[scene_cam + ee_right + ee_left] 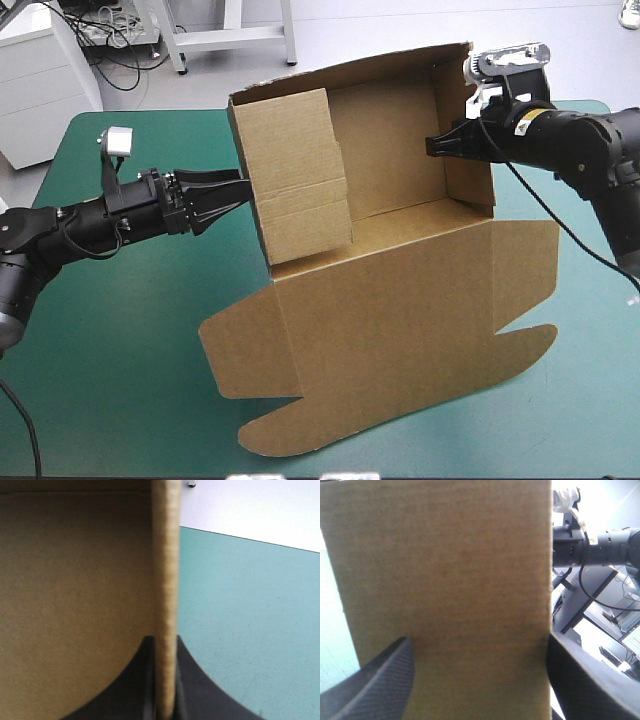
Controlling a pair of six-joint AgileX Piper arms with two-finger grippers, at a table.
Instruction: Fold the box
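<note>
While the right gripper [437, 145] pinches the right wall of the box [400, 300] in its jaws, the left gripper [240, 190] sits at the left wall, jaws apart.

In the left wrist view the box [445, 580] is one blurred wall running off the picture at both ends. It hides its own inside and the right gripper [432, 146], leaving only the right arm [600, 545] in sight. In the right wrist view the wall's edge is blurred and covers the inner faces of the fingers [190, 700].
</note>
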